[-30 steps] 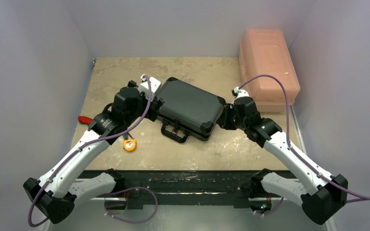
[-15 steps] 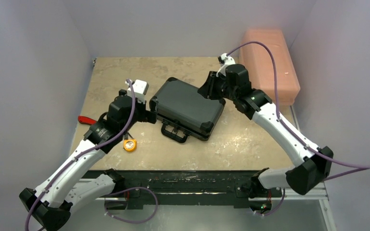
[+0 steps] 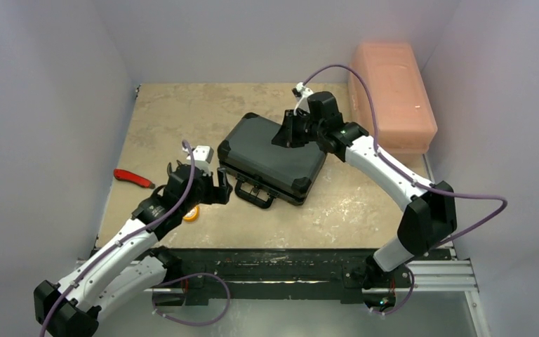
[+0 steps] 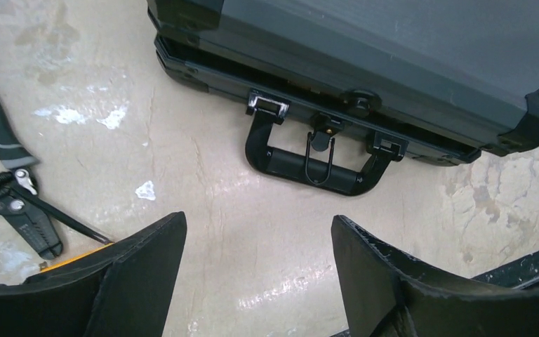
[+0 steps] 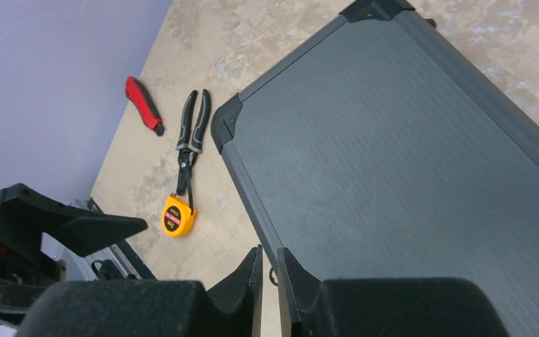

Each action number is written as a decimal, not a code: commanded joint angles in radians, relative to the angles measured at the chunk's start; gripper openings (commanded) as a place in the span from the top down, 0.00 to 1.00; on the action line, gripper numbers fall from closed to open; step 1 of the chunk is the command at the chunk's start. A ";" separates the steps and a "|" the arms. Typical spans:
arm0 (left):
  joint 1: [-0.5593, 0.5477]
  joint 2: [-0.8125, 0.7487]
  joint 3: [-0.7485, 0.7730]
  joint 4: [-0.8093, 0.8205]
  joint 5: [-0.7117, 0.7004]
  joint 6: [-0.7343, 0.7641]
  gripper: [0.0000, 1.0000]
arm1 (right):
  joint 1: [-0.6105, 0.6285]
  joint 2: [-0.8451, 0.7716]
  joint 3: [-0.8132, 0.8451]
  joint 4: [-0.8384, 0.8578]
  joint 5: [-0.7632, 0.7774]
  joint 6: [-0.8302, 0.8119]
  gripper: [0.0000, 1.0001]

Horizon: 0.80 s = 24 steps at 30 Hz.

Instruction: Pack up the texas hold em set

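1. Two end effectors are working the scene. The left end effector is standing with its fingers spread wide and nothing between them, hovering low over the desk.
2. The right end effector is showing its fingers pressed almost together, only a thin slit between them, pinching nothing. It is hanging over the far part of the lid, and I cannot tell whether it is touching.
3. Straight ahead of the left end effector, the handle of the briefcase is lying flat on the desk, near but apart from the fingers. The left arm is sitting nearer to this front edge, while the right is staying above the lid.
4. The briefcase is lying mid-desk with its long axis running diagonally from far left to near right, handle side facing the near edge.
5. Its lid is lying down, so any chips, cards or discs are hiding from view. The seam by the latches is looking slightly gapped, so fastening is probably remaining.
6. The pink box is sitting closed at the far right, well apart, its contents unseen.
7. Left of the briefcase, a tape measure, pliers and a red cutter are lying loose.
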 commanded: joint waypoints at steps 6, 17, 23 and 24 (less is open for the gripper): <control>0.005 0.052 -0.111 0.142 0.062 -0.099 0.33 | 0.033 0.067 -0.024 0.085 -0.084 -0.027 0.89; 0.006 0.160 -0.159 0.246 0.103 -0.108 0.42 | 0.052 0.134 -0.075 0.122 -0.074 -0.030 0.94; 0.005 0.217 -0.166 0.293 0.126 -0.103 0.46 | 0.052 0.160 -0.116 0.135 -0.059 -0.041 0.96; 0.005 0.224 -0.166 0.301 0.128 -0.102 0.46 | 0.052 0.163 -0.127 0.140 -0.052 -0.042 0.96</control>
